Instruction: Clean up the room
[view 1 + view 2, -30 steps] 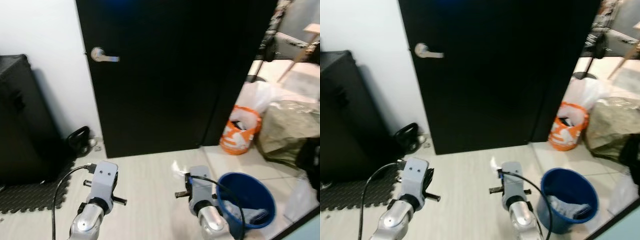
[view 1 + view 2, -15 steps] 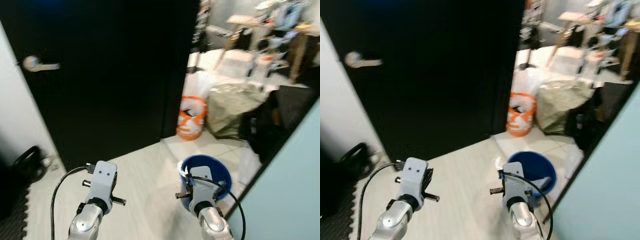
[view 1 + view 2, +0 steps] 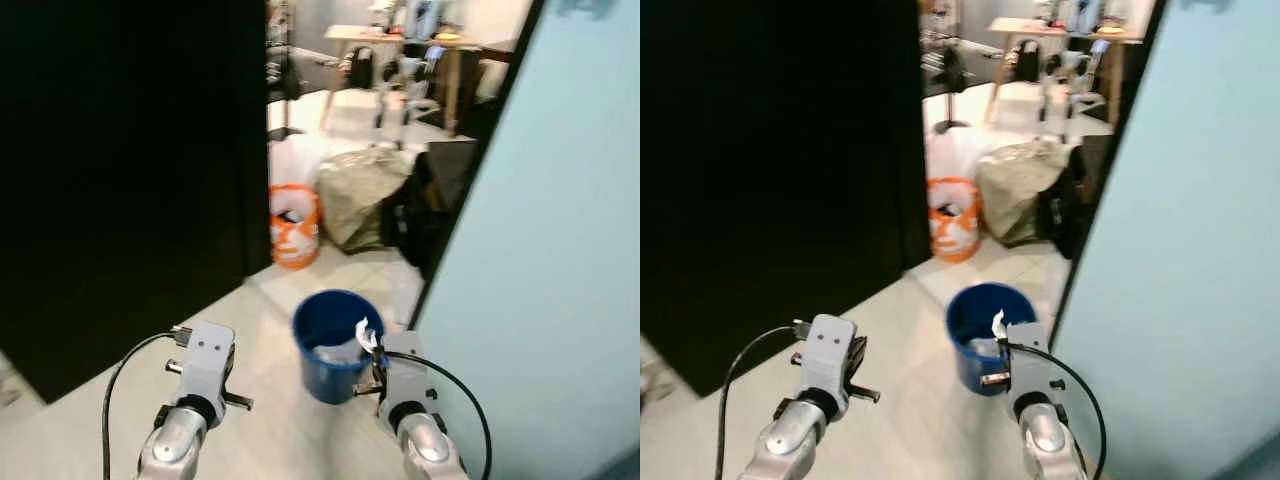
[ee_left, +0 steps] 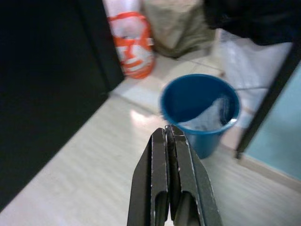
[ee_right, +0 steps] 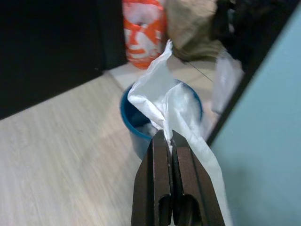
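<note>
I held both arms low out in front, the left gripper [image 4: 170, 136] with its jaws pressed together on nothing and the right gripper [image 5: 168, 141] with its jaws clamped on one white tissue [image 5: 162, 96] above the floor [image 3: 270, 420]. I counted one blue bucket [image 3: 335, 345] just ahead of the right arm and one orange bag [image 3: 293, 225] farther back by the black door [image 3: 120, 170]. Since a second ago my view had swung right, so the door handle was gone and a pale blue wall [image 3: 560, 250] had come in.

Both grippers [image 4: 170, 134] [image 5: 169, 139] forward, fingers closed
</note>
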`<state>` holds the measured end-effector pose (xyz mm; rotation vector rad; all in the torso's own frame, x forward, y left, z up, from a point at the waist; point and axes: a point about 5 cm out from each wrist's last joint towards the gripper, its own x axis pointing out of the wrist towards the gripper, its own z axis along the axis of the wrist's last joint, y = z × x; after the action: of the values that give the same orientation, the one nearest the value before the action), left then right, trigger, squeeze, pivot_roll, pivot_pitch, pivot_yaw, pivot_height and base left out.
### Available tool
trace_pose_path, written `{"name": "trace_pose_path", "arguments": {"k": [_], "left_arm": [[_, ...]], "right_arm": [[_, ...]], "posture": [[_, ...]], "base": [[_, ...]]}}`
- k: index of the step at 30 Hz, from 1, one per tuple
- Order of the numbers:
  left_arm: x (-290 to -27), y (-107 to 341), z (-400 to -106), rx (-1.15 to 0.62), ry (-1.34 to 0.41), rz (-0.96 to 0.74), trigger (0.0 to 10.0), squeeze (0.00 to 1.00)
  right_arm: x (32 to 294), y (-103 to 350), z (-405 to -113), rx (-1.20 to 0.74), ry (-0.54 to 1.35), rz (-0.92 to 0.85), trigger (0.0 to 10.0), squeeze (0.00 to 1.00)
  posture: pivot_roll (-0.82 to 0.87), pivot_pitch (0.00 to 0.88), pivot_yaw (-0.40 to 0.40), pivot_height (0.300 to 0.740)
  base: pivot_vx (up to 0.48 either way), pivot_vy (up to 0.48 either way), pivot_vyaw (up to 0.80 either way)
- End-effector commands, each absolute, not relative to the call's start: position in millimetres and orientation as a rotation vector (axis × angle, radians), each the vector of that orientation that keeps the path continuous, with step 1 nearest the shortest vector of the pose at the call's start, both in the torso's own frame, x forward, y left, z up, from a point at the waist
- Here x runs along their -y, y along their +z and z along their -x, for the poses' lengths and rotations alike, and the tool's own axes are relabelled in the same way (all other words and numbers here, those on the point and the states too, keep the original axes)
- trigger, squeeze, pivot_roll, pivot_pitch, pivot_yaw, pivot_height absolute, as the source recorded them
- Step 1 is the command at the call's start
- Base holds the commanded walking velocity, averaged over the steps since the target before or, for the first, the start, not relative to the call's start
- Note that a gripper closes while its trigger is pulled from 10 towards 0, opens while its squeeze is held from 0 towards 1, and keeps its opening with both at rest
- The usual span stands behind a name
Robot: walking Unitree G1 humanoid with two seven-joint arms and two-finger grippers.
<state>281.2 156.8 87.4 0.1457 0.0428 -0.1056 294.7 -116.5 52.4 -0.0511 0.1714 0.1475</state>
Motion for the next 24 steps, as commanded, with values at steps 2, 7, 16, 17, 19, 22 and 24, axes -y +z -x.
{"name": "trace_pose_path", "arguments": {"k": [2, 7, 16, 17, 19, 22, 24], "left_arm": [[-159.2, 81.0, -278.5, -0.078, -0.096, -0.145, 10.0, 0.00], [-162.0, 74.1, -278.0, -0.129, -0.055, -0.123, 10.0, 0.00], [-165.1, 70.3, -276.5, -0.144, -0.007, -0.105, 10.0, 0.00], [-165.1, 70.3, -276.5, -0.144, -0.007, -0.105, 10.0, 0.00], [-165.1, 69.7, -276.3, -0.147, -0.008, -0.107, 10.0, 0.00], [-165.3, 67.1, -274.8, -0.156, -0.002, -0.103, 10.0, 0.00], [-165.0, 66.5, -274.2, -0.157, -0.001, -0.099, 10.0, 0.00]], "right_arm": [[116.0, 45.9, -291.5, -0.204, 0.147, 0.044, 10.0, 0.00], [113.5, 42.8, -290.0, -0.220, 0.178, 0.066, 10.0, 0.00], [106.5, 34.0, -286.3, -0.285, 0.247, 0.087, 10.0, 0.00], [106.5, 34.0, -286.3, -0.285, 0.247, 0.087, 10.0, 0.00], [105.9, 33.0, -285.9, -0.292, 0.255, 0.091, 10.0, 0.00], [105.7, 31.2, -285.6, -0.306, 0.268, 0.101, 10.0, 0.00], [105.8, 30.8, -285.5, -0.308, 0.271, 0.101, 10.0, 0.00]], "posture": [[0.06, 0.121, -0.016, 0.740], [0.06, 0.124, -0.019, 0.740], [0.06, 0.126, -0.030, 0.740], [0.06, 0.126, -0.030, 0.740], [0.06, 0.125, -0.031, 0.740], [0.06, 0.126, -0.031, 0.740], [0.06, 0.125, -0.033, 0.740]], "base": [[0.000, 0.000, -0.80], [0.000, 0.000, -0.40], [0.000, 0.000, 0.00], [0.000, 0.000, 0.00], [0.000, 0.000, 0.00], [0.000, 0.000, 0.00], [0.000, 0.000, 0.00]]}}
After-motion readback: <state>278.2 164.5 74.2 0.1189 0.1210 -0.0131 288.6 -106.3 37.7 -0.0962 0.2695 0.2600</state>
